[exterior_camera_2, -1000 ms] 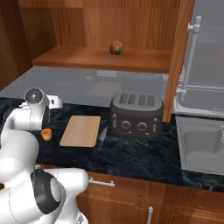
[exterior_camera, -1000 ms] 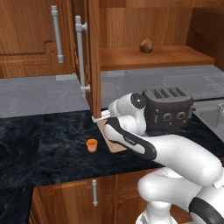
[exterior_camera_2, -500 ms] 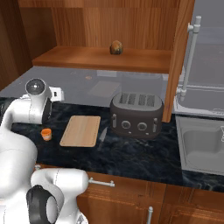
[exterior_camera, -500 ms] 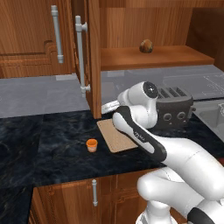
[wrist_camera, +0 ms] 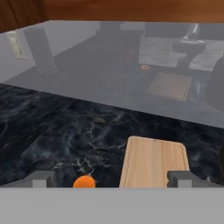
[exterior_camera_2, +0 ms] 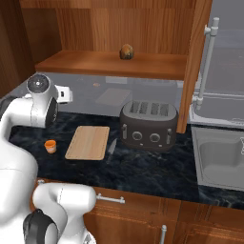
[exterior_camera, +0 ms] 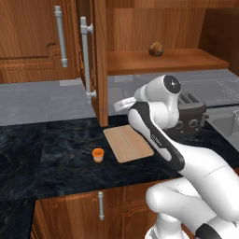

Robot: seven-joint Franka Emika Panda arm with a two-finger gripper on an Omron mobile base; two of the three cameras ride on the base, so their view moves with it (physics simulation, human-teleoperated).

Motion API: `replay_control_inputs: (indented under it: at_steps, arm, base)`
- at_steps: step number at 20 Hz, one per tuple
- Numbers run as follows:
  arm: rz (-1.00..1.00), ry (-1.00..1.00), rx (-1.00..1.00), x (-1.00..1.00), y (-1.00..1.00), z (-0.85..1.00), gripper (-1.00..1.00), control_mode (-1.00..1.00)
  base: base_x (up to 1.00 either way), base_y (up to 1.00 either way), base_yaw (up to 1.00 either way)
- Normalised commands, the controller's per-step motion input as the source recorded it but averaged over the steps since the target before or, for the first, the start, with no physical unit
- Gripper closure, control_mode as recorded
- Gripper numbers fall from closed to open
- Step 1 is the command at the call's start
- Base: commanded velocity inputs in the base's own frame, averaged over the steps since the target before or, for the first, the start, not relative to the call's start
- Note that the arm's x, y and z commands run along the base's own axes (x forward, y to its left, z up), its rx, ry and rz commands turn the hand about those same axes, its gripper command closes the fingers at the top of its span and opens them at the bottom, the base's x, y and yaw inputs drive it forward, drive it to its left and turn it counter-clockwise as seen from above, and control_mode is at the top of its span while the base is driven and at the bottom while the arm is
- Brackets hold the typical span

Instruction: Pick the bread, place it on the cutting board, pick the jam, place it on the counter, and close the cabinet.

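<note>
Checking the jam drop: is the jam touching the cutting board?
Apart. The left base view shows the jam standing on the counter with dark stone between it and the cutting board.

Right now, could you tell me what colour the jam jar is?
Orange, the jam shows best in the left base view.

The white arm rises from 5 o'clock in the left base view, bends at a raised elbow, and its forearm slopes up toward 12. The gripper (wrist_camera: 111, 179) is raised and empty, its two grey fingertips (wrist_camera: 43, 178) spread wide at 7 and 5 o'clock of the hand view. In the right base view the wrist sits at 9 o'clock.
</note>
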Motion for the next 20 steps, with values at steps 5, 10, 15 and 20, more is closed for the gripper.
replay_control_inputs:
  at_steps: [5,10,15,20]
  arm:
    - [-0.08,0.0,0.0,-0.1,-0.27,0.41,-1.0,-1.0]
    - [-0.11,0.0,0.0,-0.14,-0.34,0.4,-1.0,-1.0]
    - [-0.09,0.0,0.0,-0.17,-0.35,0.36,-1.0,-1.0]
    - [-0.08,0.0,0.0,-0.14,-0.34,0.34,-1.0,-1.0]
  base:
    - [0.0,0.0,0.0]
    - [0.0,0.0,0.0]
    - [0.0,0.0,0.0]
    - [0.0,0.0,0.0]
